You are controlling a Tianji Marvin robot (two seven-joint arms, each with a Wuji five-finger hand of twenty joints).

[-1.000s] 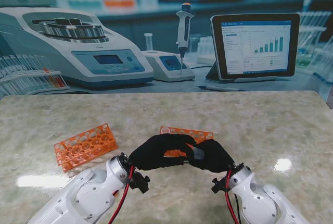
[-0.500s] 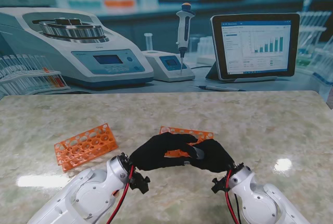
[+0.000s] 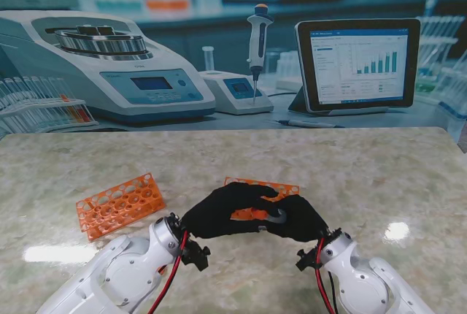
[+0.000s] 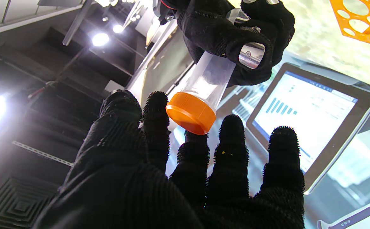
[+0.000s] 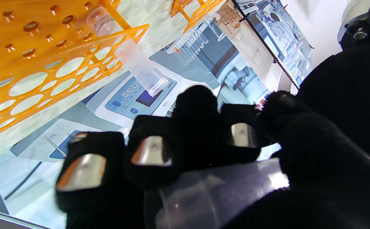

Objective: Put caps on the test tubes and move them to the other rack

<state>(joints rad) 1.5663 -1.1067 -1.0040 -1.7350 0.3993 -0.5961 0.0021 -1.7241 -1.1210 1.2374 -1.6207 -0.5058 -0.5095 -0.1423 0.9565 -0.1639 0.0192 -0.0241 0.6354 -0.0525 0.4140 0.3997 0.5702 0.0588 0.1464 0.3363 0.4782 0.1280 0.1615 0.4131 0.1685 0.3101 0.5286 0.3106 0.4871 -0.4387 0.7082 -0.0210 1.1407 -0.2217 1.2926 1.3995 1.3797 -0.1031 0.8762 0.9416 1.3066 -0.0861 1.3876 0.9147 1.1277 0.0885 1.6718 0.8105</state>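
My two black-gloved hands meet over the table in front of an orange rack (image 3: 281, 186). My right hand (image 3: 298, 219) is shut on a clear test tube (image 4: 211, 74); its fingers wrap the tube's body (image 5: 216, 197). An orange cap (image 4: 190, 113) sits on the tube's end. My left hand (image 3: 221, 212) reaches across, and its open fingers are spread near that cap. A second orange rack (image 3: 120, 204) lies to the left. In the right wrist view, the near rack (image 5: 45, 63) holds another clear, uncapped tube (image 5: 140, 68).
Behind the table stands a backdrop picturing a centrifuge (image 3: 109, 66), a pipette (image 3: 257, 44) and a tablet (image 3: 357, 62). Marble table top (image 3: 379, 175) lies to the right of the hands and beyond the racks.
My left hand's fingers have opened near the tube's end. Both arms and the racks stay where they were.
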